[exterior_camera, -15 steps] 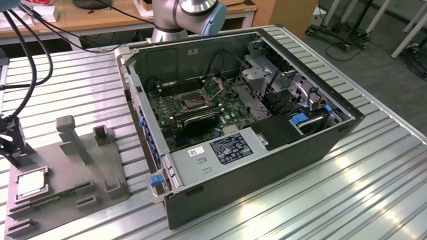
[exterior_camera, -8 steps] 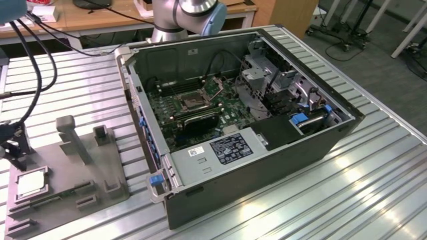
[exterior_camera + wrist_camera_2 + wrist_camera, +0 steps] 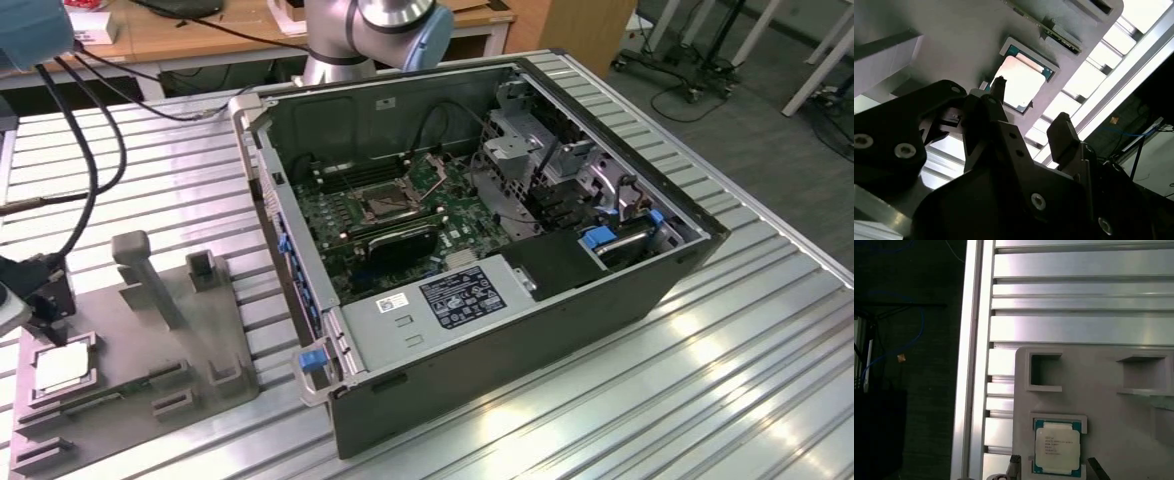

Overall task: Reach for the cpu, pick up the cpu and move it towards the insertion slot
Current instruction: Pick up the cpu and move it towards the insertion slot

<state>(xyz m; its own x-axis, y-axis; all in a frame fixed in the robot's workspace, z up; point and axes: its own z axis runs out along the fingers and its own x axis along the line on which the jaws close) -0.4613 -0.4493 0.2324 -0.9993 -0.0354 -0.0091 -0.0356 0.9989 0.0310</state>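
Gripper (image 3: 1031, 100) open, hovering over cpu (image 3: 1021, 82) on tray (image 3: 954, 40); exterior view has slot (image 3: 378, 205) well apart, in PC case (image 3: 534, 330).

Harsh glare off aluminium table (image 3: 747, 330)

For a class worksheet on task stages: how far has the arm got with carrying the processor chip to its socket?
Done: the reach; the black claw hangs open over the small silvery square cpu, a finger either side. In hand: nothing, the cpu lies flat in a pocket of the grey plastic tray. Left: gripping, lifting and carrying it to the shiny metal-framed insertion slot in the green board.
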